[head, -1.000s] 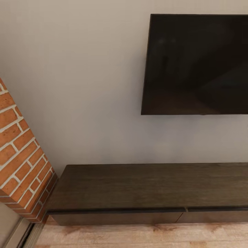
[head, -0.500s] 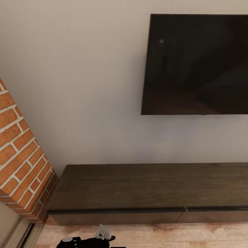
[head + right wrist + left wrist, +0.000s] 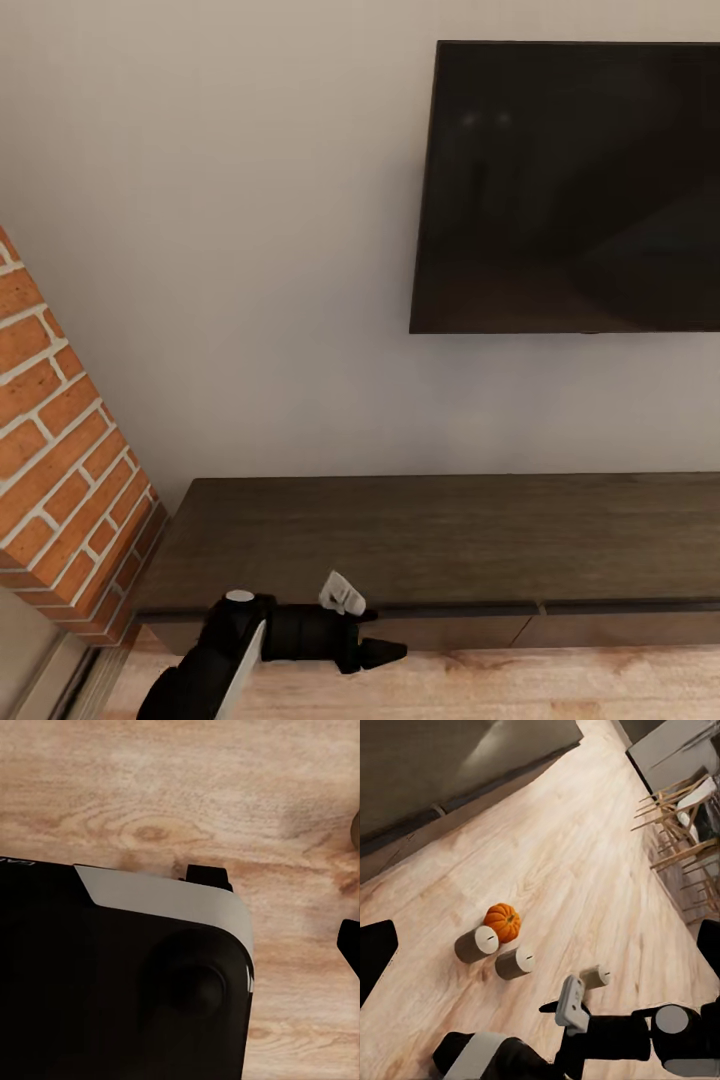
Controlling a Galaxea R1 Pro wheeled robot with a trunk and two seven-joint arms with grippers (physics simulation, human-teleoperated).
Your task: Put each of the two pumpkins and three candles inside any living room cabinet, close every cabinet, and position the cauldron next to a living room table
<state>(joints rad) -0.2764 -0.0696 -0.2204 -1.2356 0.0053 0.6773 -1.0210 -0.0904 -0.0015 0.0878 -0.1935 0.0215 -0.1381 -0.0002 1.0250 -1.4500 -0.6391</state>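
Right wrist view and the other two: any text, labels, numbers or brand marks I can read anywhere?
None readable.
Black robot housing: a faint pale mark at its edge, too small and cut off to read.
TV screen: blank and dark, no logo visible.
Cabinet, pumpkin, candles: no markings.
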